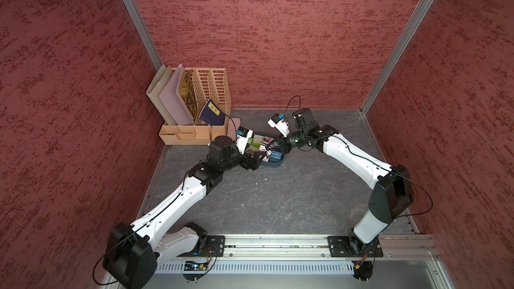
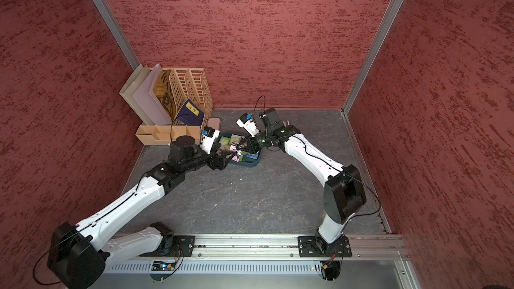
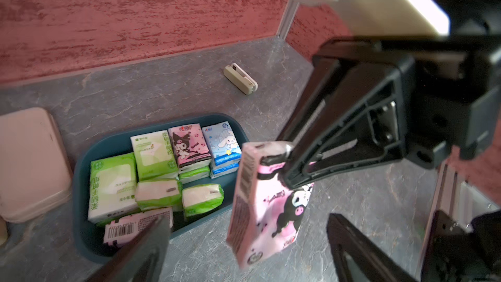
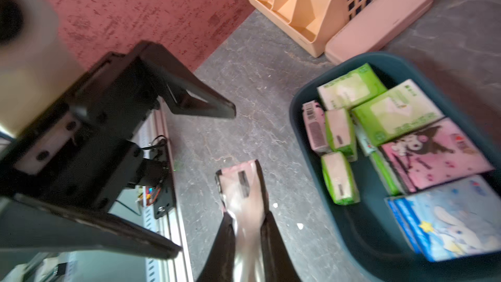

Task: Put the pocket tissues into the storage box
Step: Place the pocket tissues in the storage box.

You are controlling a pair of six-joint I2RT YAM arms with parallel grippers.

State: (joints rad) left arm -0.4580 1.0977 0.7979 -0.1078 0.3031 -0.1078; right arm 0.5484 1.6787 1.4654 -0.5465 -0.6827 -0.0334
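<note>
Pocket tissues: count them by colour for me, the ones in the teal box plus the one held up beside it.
Green packets: 5, all in the storage box
Pink packets: 3, with 2 in the box and 1 in the right claw
Light blue packets: 2, stacked in the box
Total: 10 showing; any buried underneath can't be seen.

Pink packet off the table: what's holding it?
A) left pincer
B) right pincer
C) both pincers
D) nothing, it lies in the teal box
B: the pink packet is pinched in the right pincer, clear of the tabletop, while the left pincer stands wide open around nothing.
</note>
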